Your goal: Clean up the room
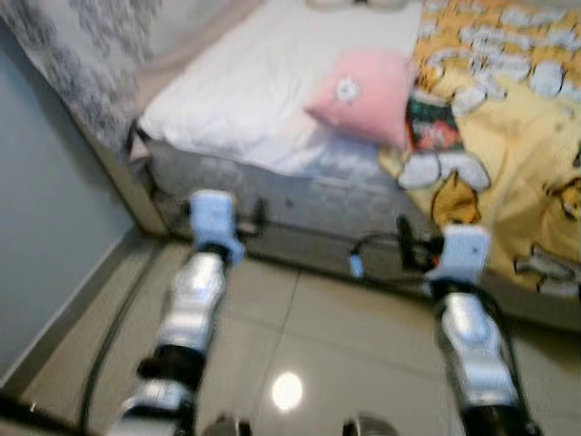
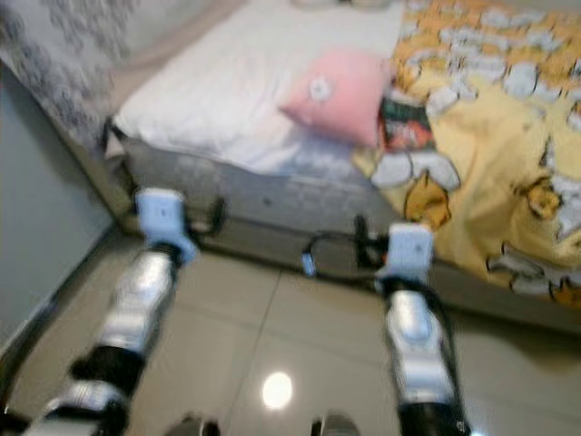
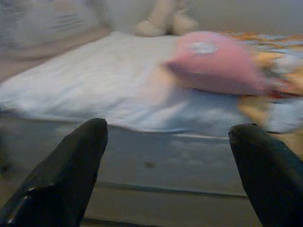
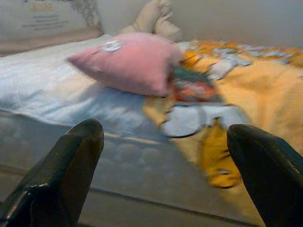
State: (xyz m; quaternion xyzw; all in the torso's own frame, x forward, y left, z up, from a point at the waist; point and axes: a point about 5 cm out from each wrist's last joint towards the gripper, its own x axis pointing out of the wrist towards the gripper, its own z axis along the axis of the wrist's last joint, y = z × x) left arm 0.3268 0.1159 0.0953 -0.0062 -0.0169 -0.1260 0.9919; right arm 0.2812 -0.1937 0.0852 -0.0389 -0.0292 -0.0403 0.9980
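A pink pillow (image 1: 363, 95) lies on the bed's white sheet (image 1: 245, 91), its edge touching a yellow cartoon-print blanket (image 1: 517, 136) that covers the bed's right side and hangs over the front. Both arms reach forward over the floor toward the bed. My left gripper (image 1: 254, 218) hovers before the mattress side, open and holding nothing; the left wrist view looks past its fingertips (image 3: 87, 137) at the pillow (image 3: 215, 61). My right gripper (image 1: 404, 243) is open too, near the hanging blanket edge (image 4: 246, 90), nothing between its fingers.
A grey wall (image 1: 45, 227) and a patterned curtain (image 1: 82, 54) close off the left. Glossy floor tiles (image 1: 300, 318) lie below the arms. A beige soft toy (image 4: 151, 19) sits at the bed's head. A dark cable (image 1: 109, 336) hangs alongside the left arm.
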